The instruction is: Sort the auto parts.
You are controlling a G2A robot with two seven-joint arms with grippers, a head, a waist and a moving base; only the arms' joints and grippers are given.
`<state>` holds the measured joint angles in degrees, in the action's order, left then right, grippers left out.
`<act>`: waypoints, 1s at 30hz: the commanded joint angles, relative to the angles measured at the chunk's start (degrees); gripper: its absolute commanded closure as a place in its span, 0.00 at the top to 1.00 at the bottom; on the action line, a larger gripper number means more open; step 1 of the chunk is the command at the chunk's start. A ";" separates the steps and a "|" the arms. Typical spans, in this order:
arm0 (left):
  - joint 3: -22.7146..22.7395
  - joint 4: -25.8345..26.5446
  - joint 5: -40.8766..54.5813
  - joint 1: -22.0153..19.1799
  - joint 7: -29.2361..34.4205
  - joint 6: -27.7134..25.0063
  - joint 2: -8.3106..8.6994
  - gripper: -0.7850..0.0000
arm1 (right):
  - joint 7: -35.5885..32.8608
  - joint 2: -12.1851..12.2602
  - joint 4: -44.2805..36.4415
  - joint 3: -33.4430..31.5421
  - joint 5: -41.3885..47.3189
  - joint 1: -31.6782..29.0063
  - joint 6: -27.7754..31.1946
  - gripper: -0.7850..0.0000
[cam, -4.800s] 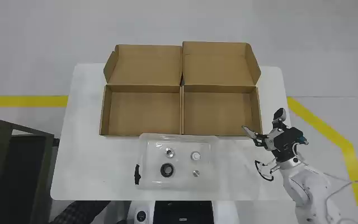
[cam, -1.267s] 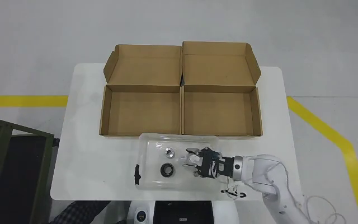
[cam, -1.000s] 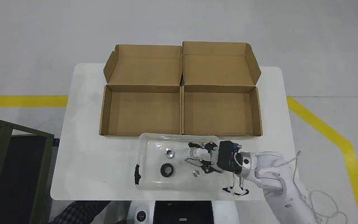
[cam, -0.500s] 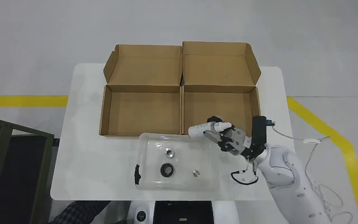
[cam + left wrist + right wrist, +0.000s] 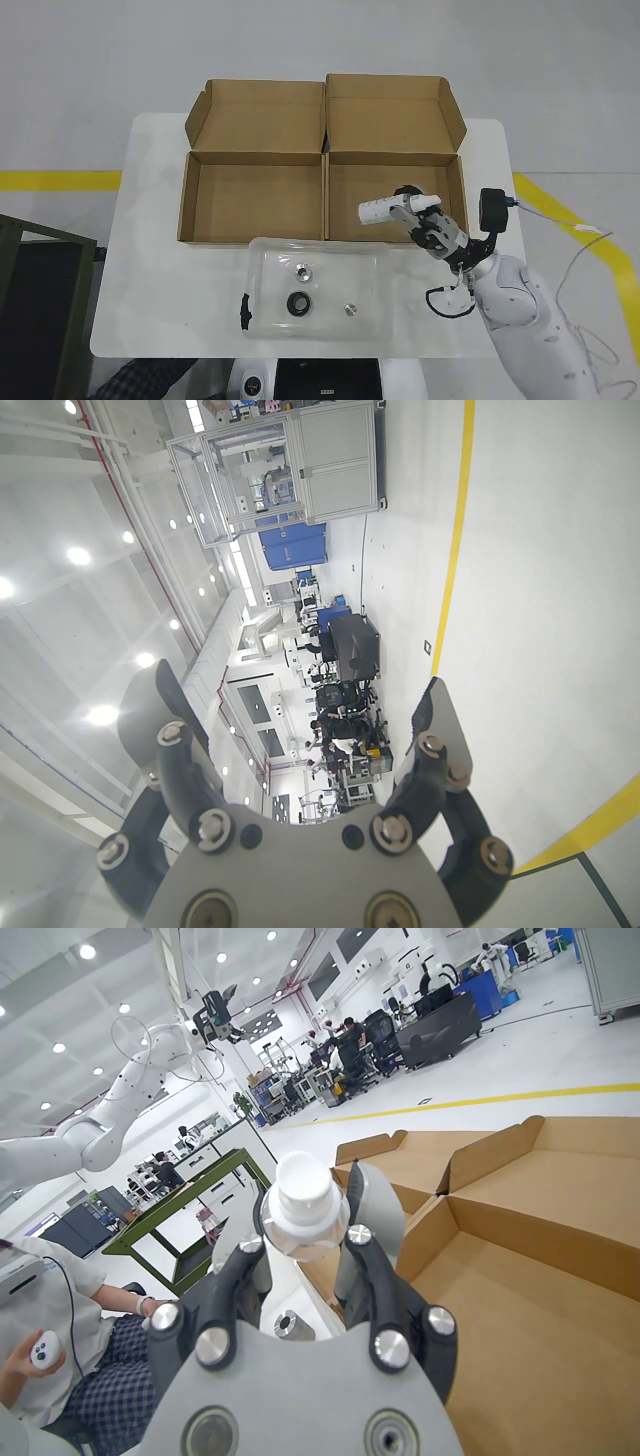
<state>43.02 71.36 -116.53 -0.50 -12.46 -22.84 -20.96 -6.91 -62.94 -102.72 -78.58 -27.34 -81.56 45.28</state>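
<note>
The right tool (image 5: 408, 207) is clamped on a white-capped part (image 5: 378, 210), a long bottle with a printed body, and holds it over the near-left area of the right cardboard box (image 5: 400, 180) on the white bench (image 5: 150, 250). From the wrist, the right tool (image 5: 307, 1208) has its two fingers (image 5: 367, 1198) pressed on either side of the part (image 5: 305, 1213), with its cap pointing back toward the wrist and the box's brown floor below. The left cardboard box (image 5: 250, 200) stands against the right one, both with lids folded back on the far side. Near the boxes, a clear plastic tray (image 5: 262, 262) holds a silver part (image 5: 301, 271), a black ring (image 5: 298, 304) and a smaller silver part (image 5: 349, 309). The left tool (image 5: 300, 685) is spread wide with nothing between its fingers, aimed out into the hall.
</note>
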 commanded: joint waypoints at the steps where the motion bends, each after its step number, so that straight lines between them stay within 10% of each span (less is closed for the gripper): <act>1: 0.00 0.00 0.00 0.00 0.00 0.00 0.00 1.00 | -0.30 0.05 -0.26 -0.67 -1.52 0.12 -1.25 0.00; 30: 0.00 0.00 0.00 0.00 0.00 0.00 0.00 1.00 | -3.61 -2.22 2.90 11.21 -34.23 11.91 -20.66 0.00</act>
<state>43.02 71.36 -116.53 -0.50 -12.46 -22.84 -20.96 -10.18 -65.09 -100.26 -67.68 -61.13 -70.21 25.00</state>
